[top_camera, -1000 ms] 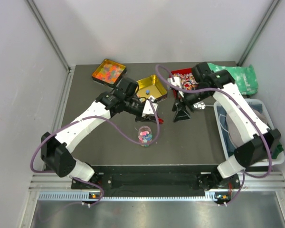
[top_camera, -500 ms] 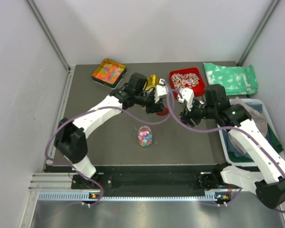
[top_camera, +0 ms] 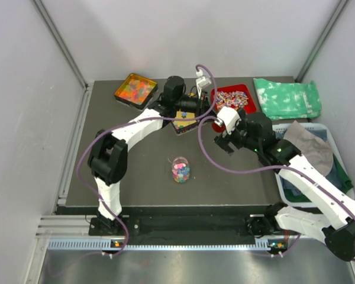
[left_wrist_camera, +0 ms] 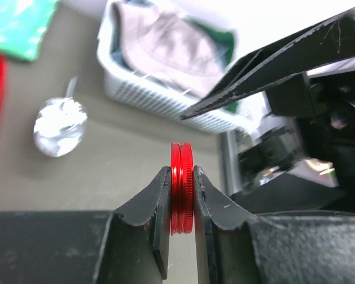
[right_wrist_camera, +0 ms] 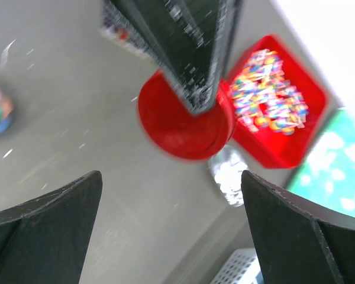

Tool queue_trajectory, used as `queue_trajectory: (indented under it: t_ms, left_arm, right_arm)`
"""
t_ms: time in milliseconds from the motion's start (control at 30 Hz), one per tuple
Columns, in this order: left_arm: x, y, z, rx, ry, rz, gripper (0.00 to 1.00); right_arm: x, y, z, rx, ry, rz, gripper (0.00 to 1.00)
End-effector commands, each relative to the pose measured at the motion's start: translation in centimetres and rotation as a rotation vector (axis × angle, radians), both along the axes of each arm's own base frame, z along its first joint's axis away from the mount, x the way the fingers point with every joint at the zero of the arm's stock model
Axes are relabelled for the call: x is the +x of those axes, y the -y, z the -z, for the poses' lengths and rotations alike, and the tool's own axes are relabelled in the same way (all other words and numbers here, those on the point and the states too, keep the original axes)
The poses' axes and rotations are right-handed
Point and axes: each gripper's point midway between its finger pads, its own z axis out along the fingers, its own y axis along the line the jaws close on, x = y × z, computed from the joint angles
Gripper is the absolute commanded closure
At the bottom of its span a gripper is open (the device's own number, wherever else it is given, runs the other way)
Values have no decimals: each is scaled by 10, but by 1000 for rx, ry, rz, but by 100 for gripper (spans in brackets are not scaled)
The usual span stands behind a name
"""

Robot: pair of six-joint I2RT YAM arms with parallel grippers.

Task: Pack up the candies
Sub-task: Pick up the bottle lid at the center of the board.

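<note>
Candies (top_camera: 180, 171) in jar (top_camera: 180, 160), dark table (top_camera: 136, 177), pale walls (top_camera: 195, 35)

Small mixed-colour ball candies (top_camera: 181, 172) inside upright clear jar (top_camera: 180, 160)

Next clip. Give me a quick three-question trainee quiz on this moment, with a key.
1. What does the left hand grip? A) a red lid B) a wrapped sweet C) a green cloth
2. True or false: the right hand is shut.
3. Short answer: does the jar of candies have a cap on it?

Key: 1 A, held edge-on between the fingers. 2 False, its jaws stand wide open. 3 No, the candies show from above.
</note>
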Motion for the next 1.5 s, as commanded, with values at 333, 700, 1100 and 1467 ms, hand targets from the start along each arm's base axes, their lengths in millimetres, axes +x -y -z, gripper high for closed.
queue_trajectory:
  t_ms: [333,700,1100,1467]
  left_arm:
    - [-18,3,-40,-196,-131,152,100]
    - [-14,4,-32,-197,-137,153,100]
    - [-1,5,-13,-164,-161,114,100]
    - [-1,5,-10,-163,-176,117,100]
  right_arm:
    - [29,-8,-25,-33,206,127,1]
    - [31,-12,-31,-64,245,141,10]
    - [23,-22,-39,-32,217,89,35]
    - [24,-29,-36,-39,211,78,42]
